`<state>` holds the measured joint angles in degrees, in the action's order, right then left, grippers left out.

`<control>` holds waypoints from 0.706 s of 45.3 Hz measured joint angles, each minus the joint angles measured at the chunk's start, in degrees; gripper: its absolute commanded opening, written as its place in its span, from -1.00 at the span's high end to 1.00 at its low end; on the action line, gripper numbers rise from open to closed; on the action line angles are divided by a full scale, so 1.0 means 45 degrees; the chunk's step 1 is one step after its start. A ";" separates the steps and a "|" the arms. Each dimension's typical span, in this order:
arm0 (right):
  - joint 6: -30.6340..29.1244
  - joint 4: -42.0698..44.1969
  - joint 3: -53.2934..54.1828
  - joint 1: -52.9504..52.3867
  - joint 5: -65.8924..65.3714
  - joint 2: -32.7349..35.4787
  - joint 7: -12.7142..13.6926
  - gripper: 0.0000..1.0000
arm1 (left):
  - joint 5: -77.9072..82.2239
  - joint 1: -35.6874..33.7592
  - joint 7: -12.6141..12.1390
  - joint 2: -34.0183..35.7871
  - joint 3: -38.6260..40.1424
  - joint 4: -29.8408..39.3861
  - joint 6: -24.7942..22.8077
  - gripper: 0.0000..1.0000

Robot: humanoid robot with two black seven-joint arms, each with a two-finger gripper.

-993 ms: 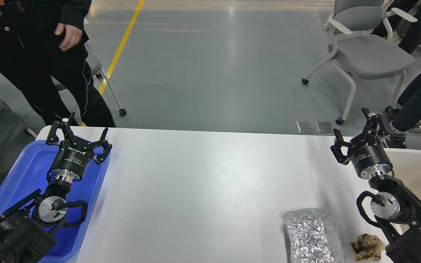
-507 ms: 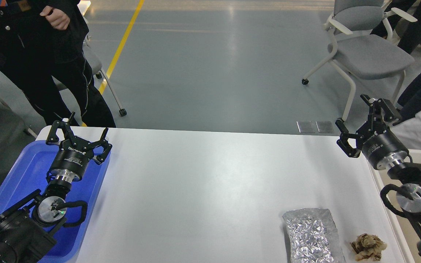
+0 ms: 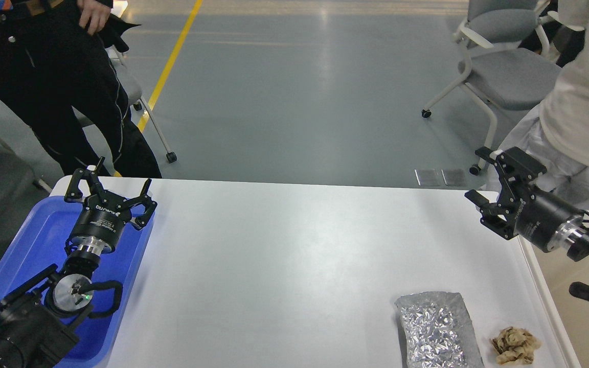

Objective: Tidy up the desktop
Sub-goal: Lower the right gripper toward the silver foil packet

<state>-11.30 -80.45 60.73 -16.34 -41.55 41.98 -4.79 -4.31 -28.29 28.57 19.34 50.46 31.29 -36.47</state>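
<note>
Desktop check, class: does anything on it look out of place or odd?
Yes. Two bits of litter lie near the front right of the otherwise bare desktop: a crinkled foil packet and, just right of it, a crumpled brownish wad. Neither is in the blue tray or the bin.

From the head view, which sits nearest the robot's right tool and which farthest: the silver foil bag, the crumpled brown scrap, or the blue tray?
From the right tool:
1. Crumpled brown scrap, at the desktop's near right edge.
2. Silver foil bag, just left of the scrap; too close to call between these two.
3. Blue tray, far across on the left side.
</note>
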 measured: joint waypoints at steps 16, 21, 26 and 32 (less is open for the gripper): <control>-0.0453 -0.1892 -0.2328 -0.0038 -0.4620 0.1796 0.0030 -1.00 | 0.0000 -0.0002 0.0000 0.0000 0.0000 0.0001 -0.0013 -1.00; -0.0449 -0.2041 -0.2886 -0.0051 -0.6235 0.1963 -0.0003 -1.00 | 0.0000 -0.0002 0.0000 0.0000 0.0000 0.0002 -0.0017 -1.00; -0.0404 -0.2122 -0.3376 -0.0070 -0.7840 0.2076 -0.0019 -1.00 | 0.0000 -0.0002 0.0000 0.0000 0.0000 0.0001 -0.0021 -1.00; -0.0281 -0.2134 -0.4075 -0.0098 -0.9939 0.2217 -0.0064 -1.00 | 0.0000 -0.0002 0.0000 0.0000 0.0000 0.0001 -0.0022 -1.00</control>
<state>-12.56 -90.06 42.39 -16.79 -86.27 51.95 -5.08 -4.31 -28.30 28.56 19.34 50.45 31.29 -36.57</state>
